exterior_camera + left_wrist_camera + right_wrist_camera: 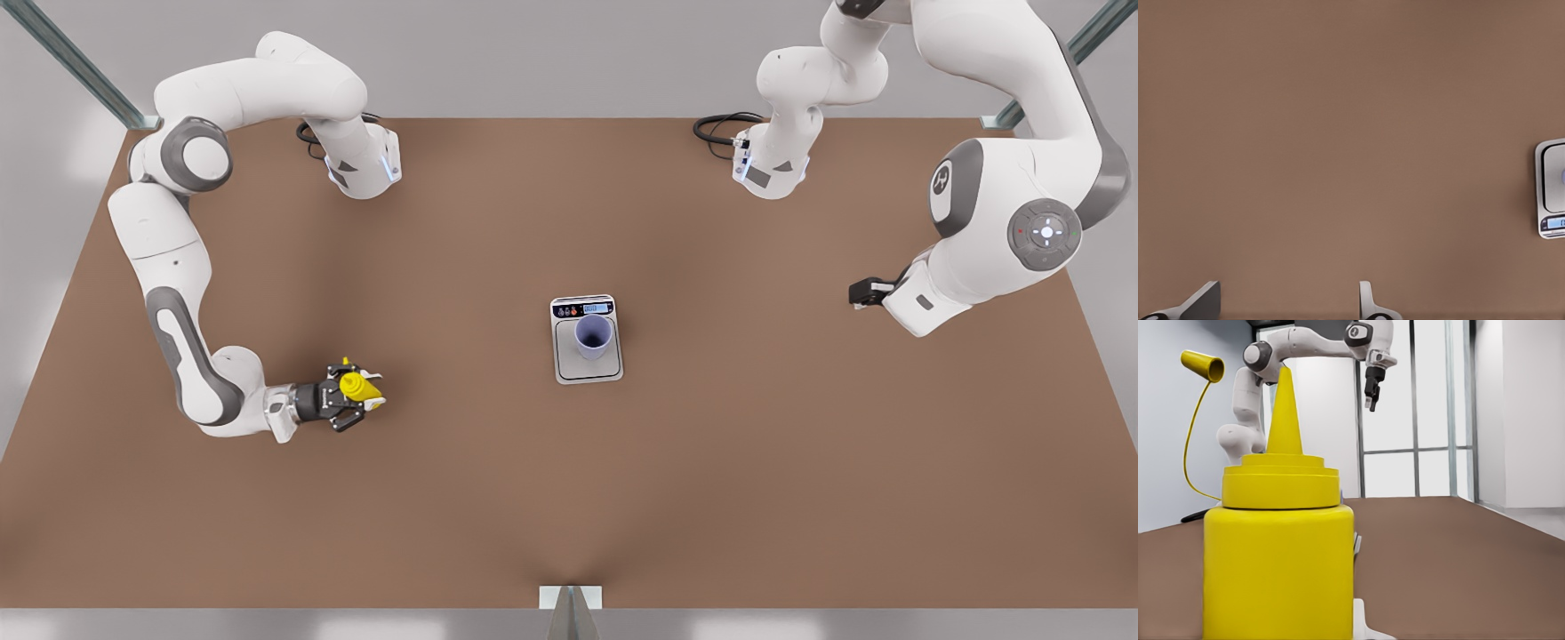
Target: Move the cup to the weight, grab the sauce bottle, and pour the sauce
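the right gripper, low in the left part of the front view, has its jaws clenched around the sauce bottle; in the right wrist view the sauce bottle stands upright and very close, its pointed nozzle up and its small cap dangling off a thin tether. the grip seems to sit low on the body, so i judge the bottle is seized and the carry toward the middle is what comes next. the left gripper hangs at the right edge of the front view, well apart from everything, waiting; in the left wrist view its fingertips stand apart with nothing between them, so its jaws are released. at the centre of the counter the cup sits upright on the plate of the weight, just below the display strip, so the first step looks done. the risks lie in the pour: the cup is narrow and light, and a nozzle tipped from too far out would put sauce on the metal plate or the display. swinging in low could knock the cup off the weight. the round, smooth bottle may also twist in the jaws as it tilts, and the loose cap could swing across the cup's mouth.
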You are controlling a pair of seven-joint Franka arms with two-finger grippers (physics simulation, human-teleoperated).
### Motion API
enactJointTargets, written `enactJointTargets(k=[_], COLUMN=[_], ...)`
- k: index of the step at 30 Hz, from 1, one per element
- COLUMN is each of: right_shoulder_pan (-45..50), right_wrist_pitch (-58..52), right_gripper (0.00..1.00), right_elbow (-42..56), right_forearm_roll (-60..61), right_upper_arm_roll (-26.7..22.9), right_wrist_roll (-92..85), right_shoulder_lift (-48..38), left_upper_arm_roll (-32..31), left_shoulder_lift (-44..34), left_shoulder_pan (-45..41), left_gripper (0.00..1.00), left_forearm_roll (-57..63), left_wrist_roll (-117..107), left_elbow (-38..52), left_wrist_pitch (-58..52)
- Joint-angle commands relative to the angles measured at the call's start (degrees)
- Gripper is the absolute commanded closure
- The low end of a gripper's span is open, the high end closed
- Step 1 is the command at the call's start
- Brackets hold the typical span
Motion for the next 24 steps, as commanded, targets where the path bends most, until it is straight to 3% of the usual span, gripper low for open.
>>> enactJointTargets(k=[1,4,7,19,23,24], right_shoulder_pan=[0.01,0.80,0.71,-0.60,-14.75,-19.67], right_wrist_pitch=[-0.74,-0.83,-0.83,-1.62,-12.16,-18.05], right_gripper=[0.48,0.42,0.00,0.00,0.00,0.00], right_elbow=[0.10,0.10,0.19,0.10,2.12,7.04], right_forearm_roll=[-1.18,-1.18,-1.18,-1.44,-13.74,-17.96], right_upper_arm_roll=[-0.03,-0.82,-0.82,-2.48,-3.01,-1.61], right_wrist_roll=[0.18,0.18,0.35,0.18,4.03,14.57], right_shoulder_lift=[0.04,0.13,0.13,0.04,-2.77,-5.31], left_upper_arm_roll=[-0.01,-0.18,-0.10,-0.10,-0.10,-0.10], left_shoulder_lift=[0.00,0.00,0.00,0.00,0.00,0.00], left_shoulder_pan=[-0.03,-0.11,-1.78,-1.87,-1.87,-1.96], left_gripper=[0.00,0.00,0.00,0.00,0.00,0.00], left_forearm_roll=[0.01,0.01,0.01,0.01,0.01,0.09], left_wrist_roll=[0.00,-0.27,-0.88,-0.97,-0.97,-0.97], left_elbow=[-0.09,0.00,0.00,0.00,0.00,0.00], left_wrist_pitch=[0.00,-0.09,-0.44,-0.44,-0.44,-0.44])
